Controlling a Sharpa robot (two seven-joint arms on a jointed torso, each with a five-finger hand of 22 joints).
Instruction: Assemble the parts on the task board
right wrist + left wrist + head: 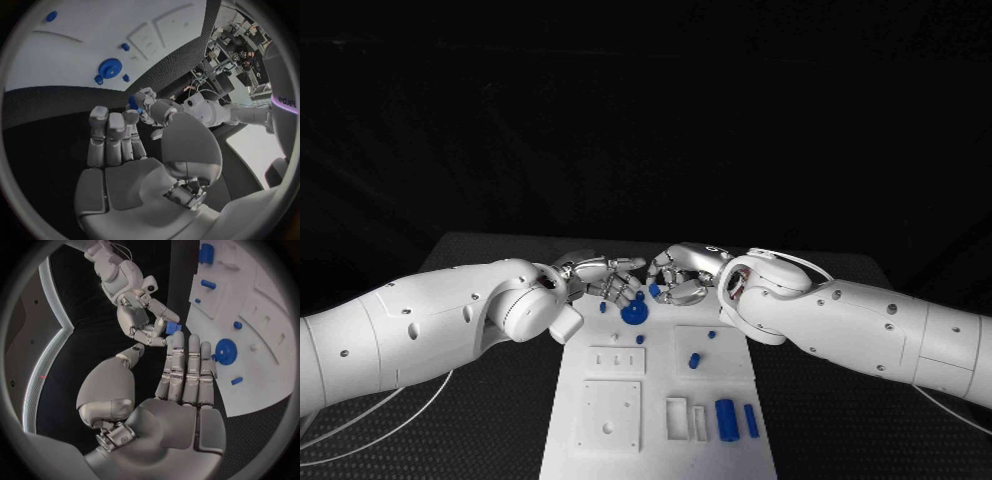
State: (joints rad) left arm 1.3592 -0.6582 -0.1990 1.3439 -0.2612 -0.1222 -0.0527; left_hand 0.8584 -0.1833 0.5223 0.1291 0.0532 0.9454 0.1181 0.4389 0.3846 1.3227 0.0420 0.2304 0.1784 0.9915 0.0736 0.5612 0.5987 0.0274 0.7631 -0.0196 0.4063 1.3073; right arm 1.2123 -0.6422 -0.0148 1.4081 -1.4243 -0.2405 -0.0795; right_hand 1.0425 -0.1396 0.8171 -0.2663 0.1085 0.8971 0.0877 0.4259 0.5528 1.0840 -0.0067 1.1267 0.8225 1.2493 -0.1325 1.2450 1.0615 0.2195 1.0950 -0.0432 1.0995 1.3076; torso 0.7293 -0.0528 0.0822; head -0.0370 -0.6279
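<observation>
Careful: your right hand (147, 315) is pinching a small blue piece (173, 328) at the middle of the frame, just above the white board (661, 400). Your left hand (187, 385) is spreading flat, holding nothing; a bump could be knocking the piece loose.

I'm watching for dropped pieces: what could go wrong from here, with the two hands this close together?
1. The right hand pinches a small blue part at its fingertips, seemingly past the board's far edge. A slip might drop it on the table.
2. The left hand, fingers straight, is very close, so the hands may bump.
3. The blue disc sits near them and could be knocked.
</observation>
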